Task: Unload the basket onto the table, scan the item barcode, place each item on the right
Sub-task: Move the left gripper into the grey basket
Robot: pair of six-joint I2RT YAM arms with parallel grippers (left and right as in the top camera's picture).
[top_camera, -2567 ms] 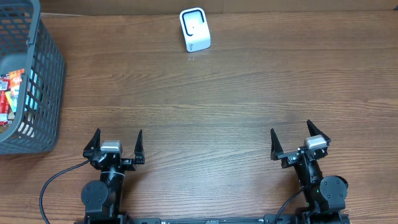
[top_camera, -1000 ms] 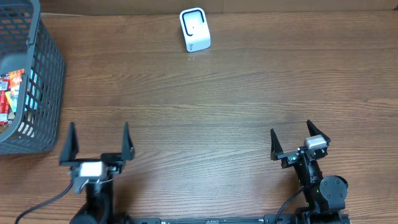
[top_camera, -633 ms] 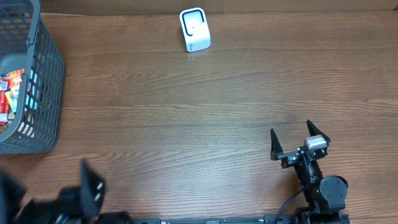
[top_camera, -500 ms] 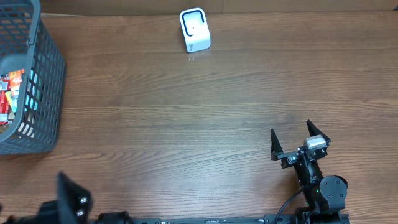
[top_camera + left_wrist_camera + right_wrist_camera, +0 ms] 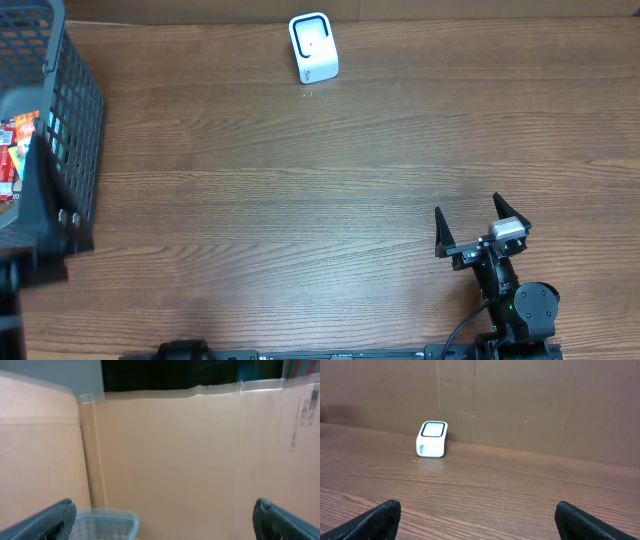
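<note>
The item, a red snack packet (image 5: 14,150), lies inside the grey mesh basket (image 5: 75,110) at the table's left edge; no barcode shows. The white scanner (image 5: 313,47) stands at the back centre, also seen in the right wrist view as a small white scanner (image 5: 432,439). My left gripper (image 5: 162,527) is raised, open and empty, facing a cardboard wall with the basket's rim (image 5: 102,521) low between its fingers. In the overhead view the left arm (image 5: 45,225) is a dark blur beside the basket. My right gripper (image 5: 468,210) rests open and empty at the front right.
A cardboard wall (image 5: 530,405) closes off the back of the wooden table (image 5: 330,170). The basket holds other packets (image 5: 52,135) beside the red one.
The left arm has lifted from its rest at the front left and swung up and left, now looming beside the basket. The right arm has not moved.
</note>
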